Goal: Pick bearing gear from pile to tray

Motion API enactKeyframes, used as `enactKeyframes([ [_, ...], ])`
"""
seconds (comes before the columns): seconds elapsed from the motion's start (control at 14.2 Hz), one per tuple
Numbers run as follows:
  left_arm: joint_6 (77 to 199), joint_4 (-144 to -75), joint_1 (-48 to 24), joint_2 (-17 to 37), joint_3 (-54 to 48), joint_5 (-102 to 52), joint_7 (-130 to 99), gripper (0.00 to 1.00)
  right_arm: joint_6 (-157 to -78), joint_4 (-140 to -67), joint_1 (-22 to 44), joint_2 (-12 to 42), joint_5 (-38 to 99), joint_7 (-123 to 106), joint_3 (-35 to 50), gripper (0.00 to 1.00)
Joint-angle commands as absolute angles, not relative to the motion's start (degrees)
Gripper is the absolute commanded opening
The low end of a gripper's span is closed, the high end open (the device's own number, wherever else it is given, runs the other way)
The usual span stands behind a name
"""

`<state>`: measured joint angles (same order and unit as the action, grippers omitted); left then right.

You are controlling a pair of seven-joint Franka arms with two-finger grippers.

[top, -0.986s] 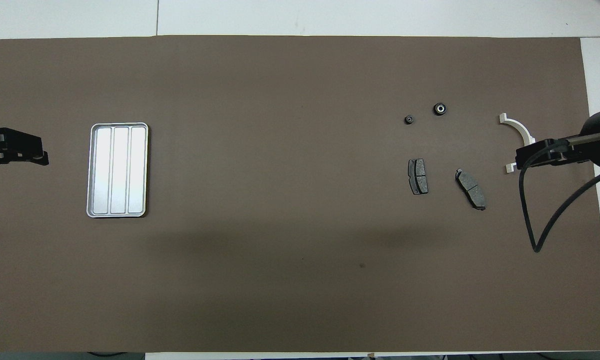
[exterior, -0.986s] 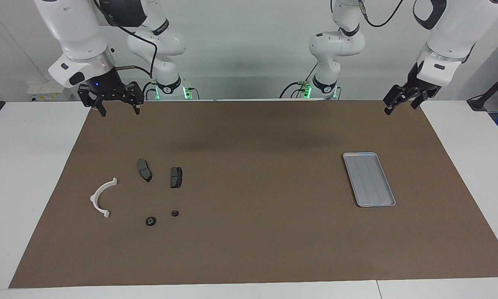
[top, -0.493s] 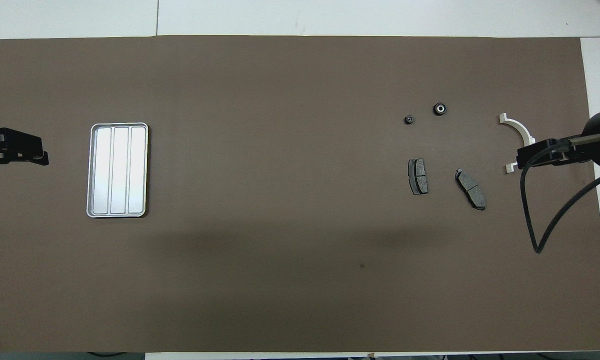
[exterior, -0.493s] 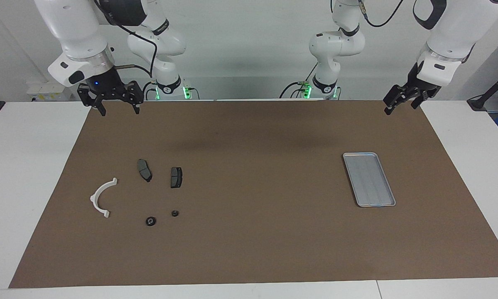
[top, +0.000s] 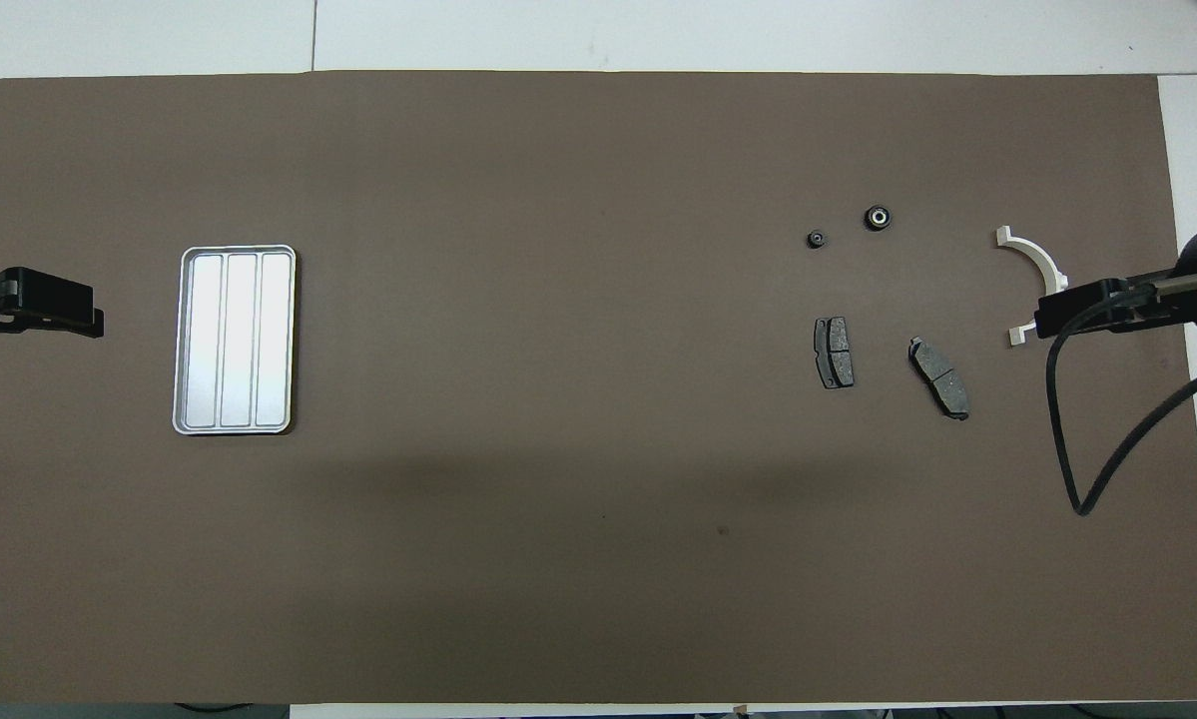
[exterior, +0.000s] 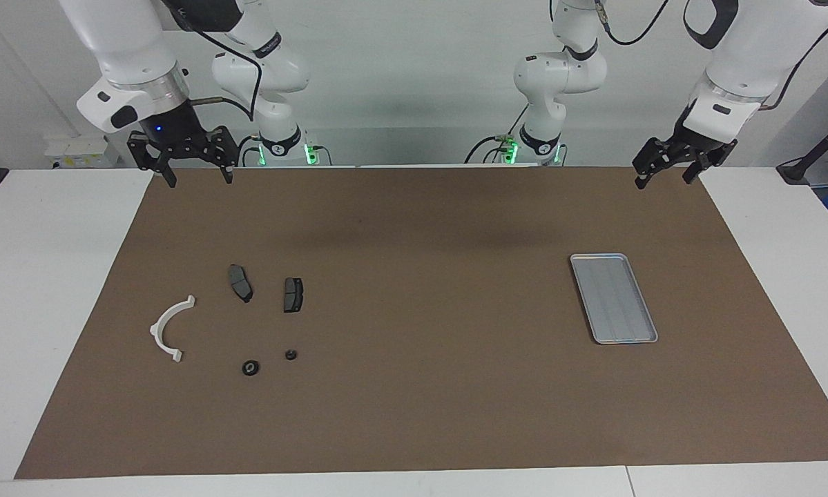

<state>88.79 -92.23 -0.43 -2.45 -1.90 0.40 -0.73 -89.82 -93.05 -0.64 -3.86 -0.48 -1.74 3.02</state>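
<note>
Bearing gear [exterior: 250, 368]: lower left of the facing view, well below the right gripper [exterior: 191, 178].
Right gripper: spread, empty, the nearer arm.
Left gripper [exterior: 662, 174]: upper right, waiting above the tray [exterior: 645, 341], spread, empty.

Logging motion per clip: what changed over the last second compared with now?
Only the right arm rose slightly: the right tool lifted over the mat's edge by the right arm's end, empty and open; the left tool turned a little, also holding nothing. The pile and the tray lie as before.
</note>
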Motion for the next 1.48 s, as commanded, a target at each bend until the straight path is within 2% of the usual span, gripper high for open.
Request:
enactKeyframes([
  [0.0,89.38,-92.90,-0.18,-3.16,-1.67,0.62,5.00,1.00,-89.65,-93.69,-1.58,-5.01,1.05,-3.43,3.43,1.00],
  [0.99,89.21,-93.08,-0.70,-3.25,-1.67,0.62,4.66,1.00,-90.17,-94.83,-1.93,-5.98,1.14,-5.36,3.60,1.00],
  [1.41,89.21,-93.08,-0.62,-3.25,-1.67,0.62,4.66,1.00,-91.66,-96.06,-0.19,-5.28,1.14,-3.00,3.69,1.00],
])
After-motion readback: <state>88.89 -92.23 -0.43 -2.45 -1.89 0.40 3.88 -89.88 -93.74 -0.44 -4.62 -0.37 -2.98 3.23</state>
